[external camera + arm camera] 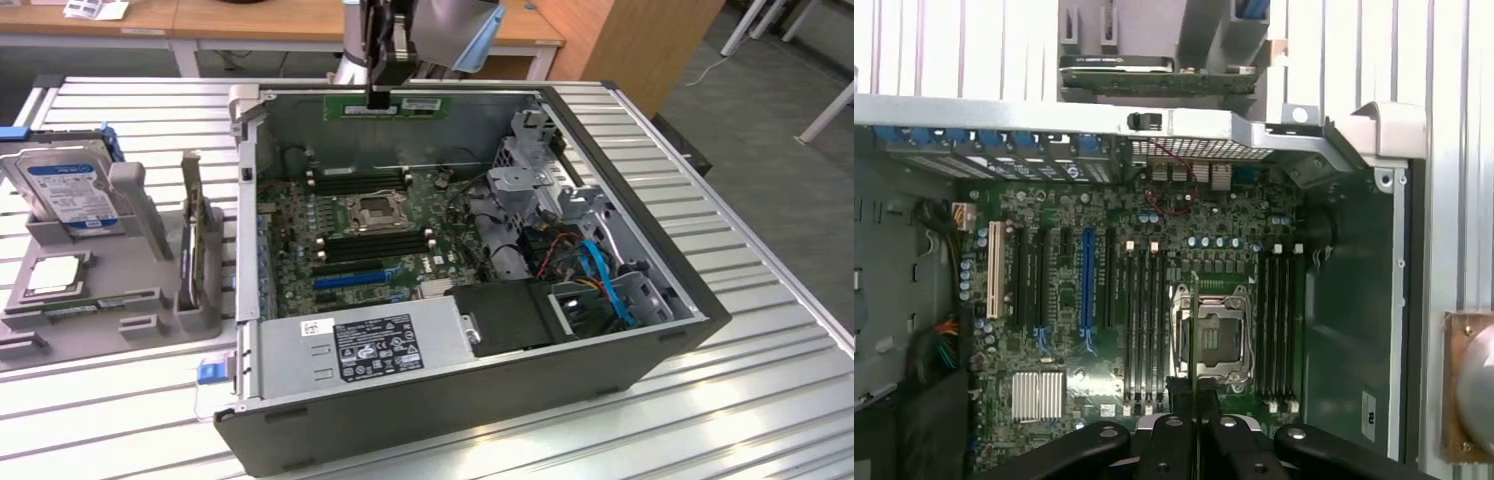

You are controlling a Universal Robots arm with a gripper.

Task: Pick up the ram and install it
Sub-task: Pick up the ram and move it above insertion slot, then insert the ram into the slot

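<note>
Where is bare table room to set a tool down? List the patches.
Free: table slats on the exterior view's right of the computer case; the near strip before the grey holder. Crowded: holder, case inside, and its far wall, where the gripper holds the ram.

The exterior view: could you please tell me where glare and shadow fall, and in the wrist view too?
Exterior view: glare streaks the ribbed table; the computer case's outer wall is dark. Wrist view: the table looks washed out; the motherboard is evenly lit.
</note>
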